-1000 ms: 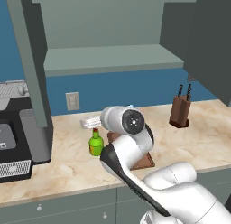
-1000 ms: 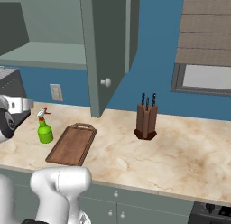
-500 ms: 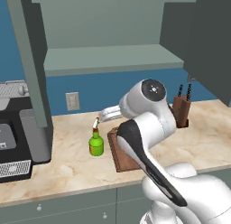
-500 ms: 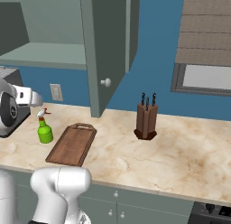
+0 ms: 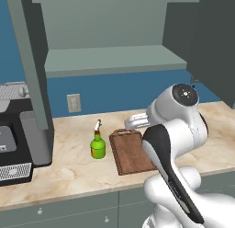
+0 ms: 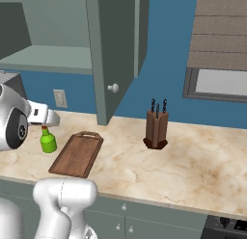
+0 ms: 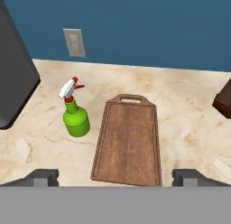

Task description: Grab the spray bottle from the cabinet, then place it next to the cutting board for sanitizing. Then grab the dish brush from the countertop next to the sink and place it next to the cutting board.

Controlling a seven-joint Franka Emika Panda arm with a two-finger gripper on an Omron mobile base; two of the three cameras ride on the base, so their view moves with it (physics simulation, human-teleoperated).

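First half looks done: small green spray bottle (image 7: pixel 75 118) with red-and-white top standing on beige marble countertop (image 7: pixel 189 114), just beside dark brown wooden cutting board (image 7: pixel 129 139), at its 9 o'clock. Gripper (image 7: pixel 116 177) spread wide, holding nothing. Yellow dish brush left to fetch.

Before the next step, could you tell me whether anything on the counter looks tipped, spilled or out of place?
Nothing stands out. The spray bottle stands upright on the countertop beside the cutting board, which lies flat.

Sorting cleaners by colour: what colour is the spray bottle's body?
Bright green, seen best in the hand view: spray bottle.
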